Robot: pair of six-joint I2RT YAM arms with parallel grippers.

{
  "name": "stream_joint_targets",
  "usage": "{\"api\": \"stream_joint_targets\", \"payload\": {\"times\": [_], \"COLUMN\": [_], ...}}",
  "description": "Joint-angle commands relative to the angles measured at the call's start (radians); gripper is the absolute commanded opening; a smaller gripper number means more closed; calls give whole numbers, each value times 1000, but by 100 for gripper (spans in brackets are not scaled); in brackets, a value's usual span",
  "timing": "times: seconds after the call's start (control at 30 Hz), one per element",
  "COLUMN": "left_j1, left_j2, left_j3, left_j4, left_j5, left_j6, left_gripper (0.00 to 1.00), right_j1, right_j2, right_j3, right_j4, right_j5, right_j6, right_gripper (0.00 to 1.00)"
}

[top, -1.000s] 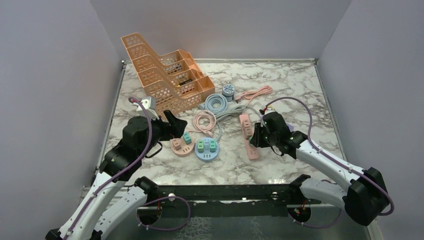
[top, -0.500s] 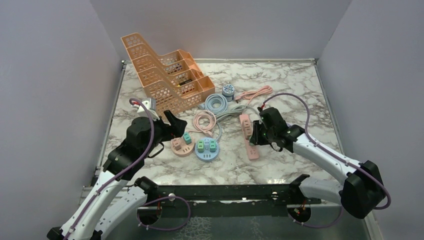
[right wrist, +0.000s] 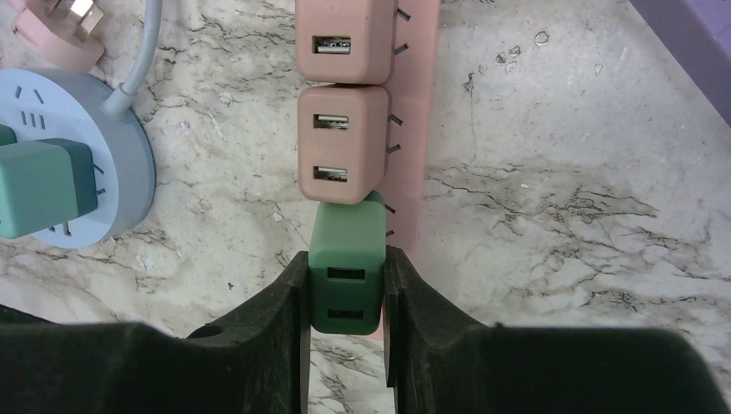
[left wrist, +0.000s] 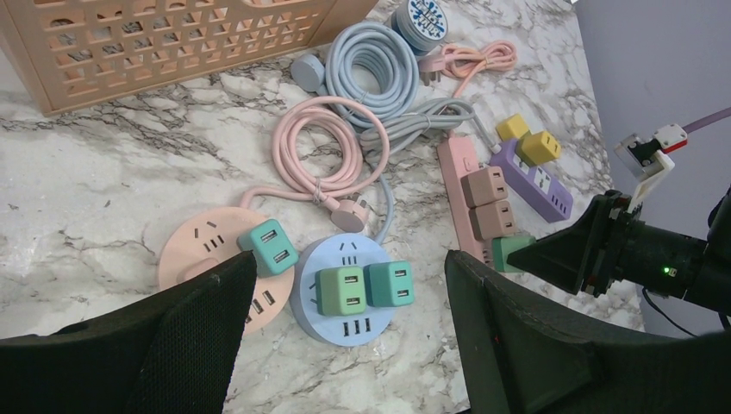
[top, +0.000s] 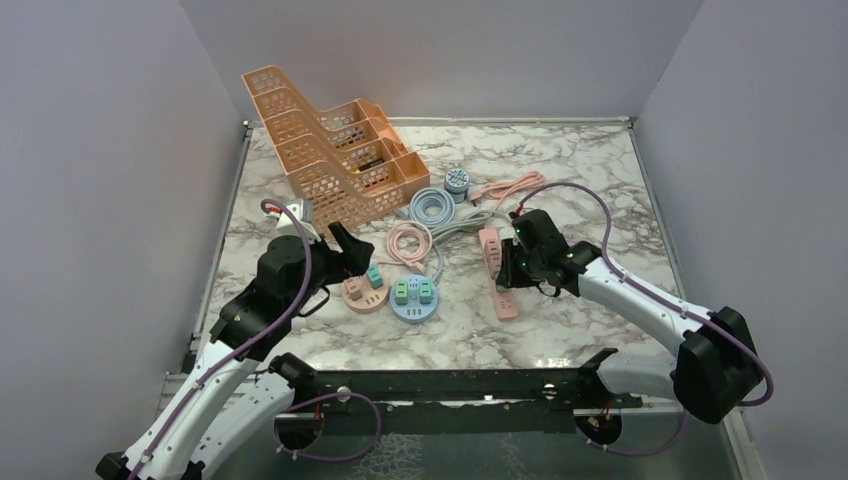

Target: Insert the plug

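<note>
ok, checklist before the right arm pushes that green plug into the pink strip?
1. Grip: right gripper shut on the green plug, fingers flat on both sides. Ok.
2. Line-up: plug sits in row with the two pink plugs along the pink strip. Ok.
3. Prongs over slots: hidden under the plug body. Cannot tell.
4. Gap to the nearest pink plug: none visible, they seem to touch. Not ok.
5. Strip braced: nothing holds it down, so it may slide. Not ok.
6. Left gripper: open, over the round sockets, away from the strip. Ok.
</note>
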Motion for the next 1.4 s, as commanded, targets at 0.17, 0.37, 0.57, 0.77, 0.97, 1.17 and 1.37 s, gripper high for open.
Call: {"api": "stream_joint_targets", "payload": {"times": [0.17, 0.37, 0.57, 0.77, 0.97, 1.17, 1.37], "left_j1": [-2, -1, -2, -1, -1, -2, -1], "left_j2": [5, 24, 27, 18, 11, 4, 0], "left_j3": [-5, 0, 5, 0, -5, -10, -14], "left_j4": [39, 49, 49, 49, 47, 47, 46], "left_j5": [-31, -35, -46, -58, -68, -74, -82], "left_j6": [13, 42, 64, 77, 85, 92, 102], "left_gripper": [83, 83, 83, 83, 83, 83, 83], "right_j1": [1, 1, 1, 1, 1, 1, 1], "right_j2": [20, 37, 72, 113, 137, 176, 212], "right_j3": [107, 123, 109, 93, 96, 96, 53], "right_j4": [-123, -124, -112, -100, -106, -102, -52], "right_j5": [55, 28, 1, -37, -37, 3, 5], "right_j6": [-7, -1, 2, -5, -9, -12, 17], "right_gripper": [1, 1, 1, 1, 1, 1, 1]}}
